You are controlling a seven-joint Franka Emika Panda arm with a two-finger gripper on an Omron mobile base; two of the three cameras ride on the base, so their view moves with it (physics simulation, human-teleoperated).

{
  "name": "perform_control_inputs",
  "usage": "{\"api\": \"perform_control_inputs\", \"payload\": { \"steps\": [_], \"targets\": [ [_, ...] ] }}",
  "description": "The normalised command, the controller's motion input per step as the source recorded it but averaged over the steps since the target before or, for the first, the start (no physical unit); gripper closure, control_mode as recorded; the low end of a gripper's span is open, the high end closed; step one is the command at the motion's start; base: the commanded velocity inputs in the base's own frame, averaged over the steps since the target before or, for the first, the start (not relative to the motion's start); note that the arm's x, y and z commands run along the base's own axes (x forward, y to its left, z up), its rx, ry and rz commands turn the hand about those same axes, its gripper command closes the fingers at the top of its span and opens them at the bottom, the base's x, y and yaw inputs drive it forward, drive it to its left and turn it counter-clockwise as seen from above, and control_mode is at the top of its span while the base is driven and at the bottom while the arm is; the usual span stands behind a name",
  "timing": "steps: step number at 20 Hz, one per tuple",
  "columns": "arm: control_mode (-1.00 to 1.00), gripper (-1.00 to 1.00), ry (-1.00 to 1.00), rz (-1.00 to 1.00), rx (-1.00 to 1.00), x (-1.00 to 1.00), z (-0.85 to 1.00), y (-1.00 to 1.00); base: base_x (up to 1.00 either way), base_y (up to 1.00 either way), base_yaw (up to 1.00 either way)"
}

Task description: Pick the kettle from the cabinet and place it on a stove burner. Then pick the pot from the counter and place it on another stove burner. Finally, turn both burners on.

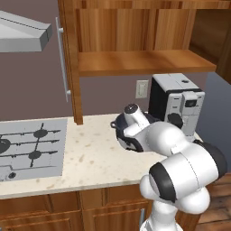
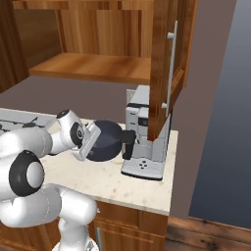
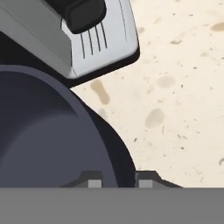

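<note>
1. The wide, dark blue-grey round metal pot point(image 3: 48, 140) is seen standing on the beige, brown-speckled stone surface point(image 1: 90, 158), directly at the pincer point(image 3: 117, 181).
2. The pincer's two finger tips are seen straddling the pot's thin rim wall, one inside and one outside, drawn narrow about it; the pot is judged to be pinched, though not yet lifted.
3. A dark rounded shape, cut off at the frame edge, is seen on the flat silver-grey cooktop point(image 1: 31, 149), well off to the side of the pincer; it is judged to be a burner, and the kettle is not seen, so whether the first placing is done cannot be told for certain.
4. Carrying the pot to another black round burner point(image 1: 35, 154) and turning both burners on are judged to remain.
5. The pot's inner wall appears smooth and matt, curving evenly.
6. Just beyond the pincer, touching or nearly touching the pot, the boxy white-and-black coffee machine point(image 2: 144, 142) is seen.
7. Above the pincer, the warm brown wooden wall cabinet point(image 1: 140, 40) is shown open, its plank shelf bare.
</note>
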Motion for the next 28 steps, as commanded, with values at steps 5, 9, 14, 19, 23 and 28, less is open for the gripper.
{"api": "perform_control_inputs", "payload": {
  "steps": [5, 9, 14, 19, 23, 28],
  "targets": [
    [-1.0, 1.0, -0.07, -0.01, 0.0, -0.16, 0.11, 0.0, 0.0, 0.0, 0.0],
    [-1.0, 1.0, -0.03, -0.04, 0.0, -0.2, 0.36, 0.0, 0.0, 0.0, 0.0],
    [-1.0, 1.0, 0.0, -0.03, 0.0, -0.27, 0.33, 0.0, 0.0, 0.0, 0.0],
    [-1.0, 1.0, 0.02, -0.05, 0.0, -0.27, 0.28, 0.0, 0.0, 0.0, 0.0],
    [-1.0, 1.0, 0.0, -0.03, 0.0, -0.44, 0.31, 0.0, 0.0, 0.0, 0.0],
    [-1.0, 1.0, 0.0, -0.01, 0.0, -0.44, 0.3, 0.0, 0.0, 0.0, 0.0]
  ]
}}
